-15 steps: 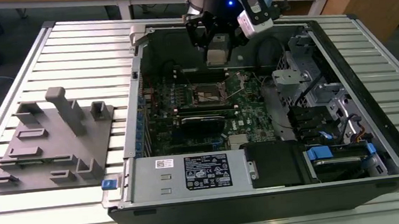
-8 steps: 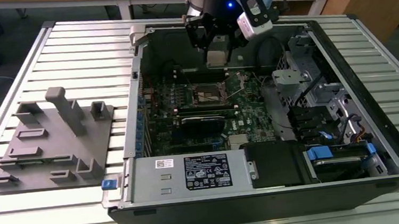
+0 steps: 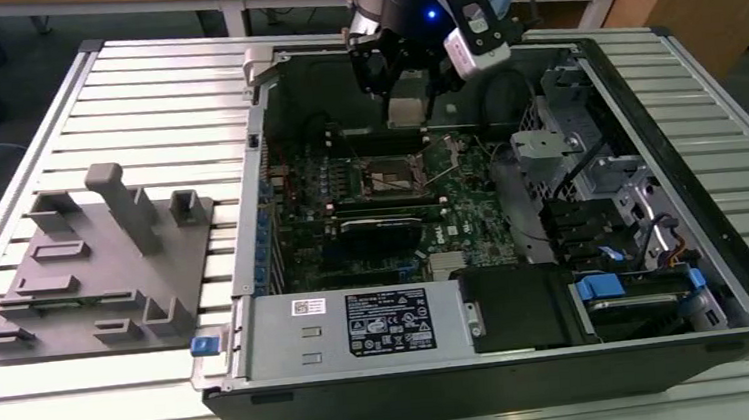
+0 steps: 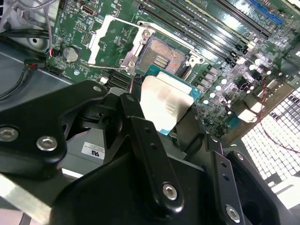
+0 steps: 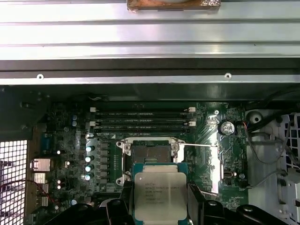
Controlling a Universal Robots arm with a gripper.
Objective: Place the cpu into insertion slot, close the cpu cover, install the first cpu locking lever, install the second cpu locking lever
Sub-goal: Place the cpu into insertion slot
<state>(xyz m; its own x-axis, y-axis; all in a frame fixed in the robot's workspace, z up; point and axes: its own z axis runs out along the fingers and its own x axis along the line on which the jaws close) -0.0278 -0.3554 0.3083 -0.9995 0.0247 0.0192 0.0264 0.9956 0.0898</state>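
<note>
Black gripper (image 5: pixel 160 202) | clenched on cpu (image 5: pixel 157 191) edges | cpu hangs above uncovered insertion slot (image 5: pixel 150 153)

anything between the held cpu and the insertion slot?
Nothing. In both wrist views the stretch from the cpu, held in the gripper, to the open insertion slot is bare.

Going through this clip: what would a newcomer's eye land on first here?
The silvery cpu clamped in the black gripper, poised near the bare insertion slot. Then the opened computer case on the slatted table, with a grey fixture block at the exterior view's left.
</note>
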